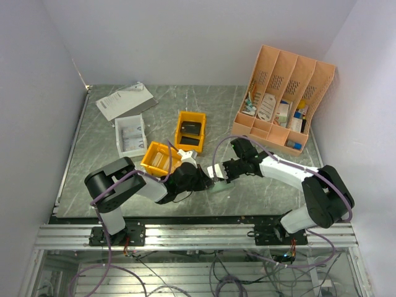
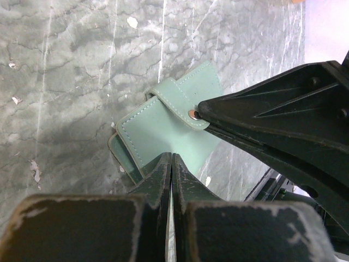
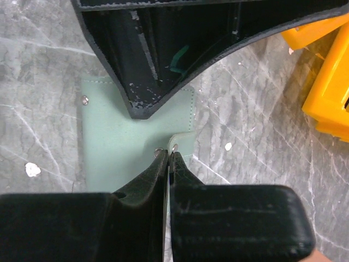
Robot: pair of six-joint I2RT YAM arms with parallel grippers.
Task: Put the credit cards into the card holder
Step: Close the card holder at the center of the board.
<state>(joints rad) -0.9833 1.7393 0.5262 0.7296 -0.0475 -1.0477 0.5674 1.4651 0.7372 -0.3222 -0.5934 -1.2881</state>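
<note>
The grey-green card holder (image 1: 218, 186) lies folded flat on the marble table between the two arms. Its strap (image 2: 173, 99) crosses the cover and ends in a metal snap (image 2: 192, 113). My right gripper (image 3: 168, 153) is shut with its tips pinching the strap's snap end (image 3: 183, 142), beside the stud on the cover. My left gripper (image 2: 172, 156) is shut, its tips resting on the holder's opposite edge (image 2: 143, 131). It also shows as the black wedge (image 3: 143, 82) in the right wrist view. I cannot pick out any credit cards for certain.
Two yellow bins (image 1: 189, 131) (image 1: 158, 159) holding small flat items stand just behind the left gripper. A white box (image 1: 130, 136) and a paper sheet (image 1: 124, 101) lie at the back left. A big peach desk organiser (image 1: 284, 99) stands at the back right.
</note>
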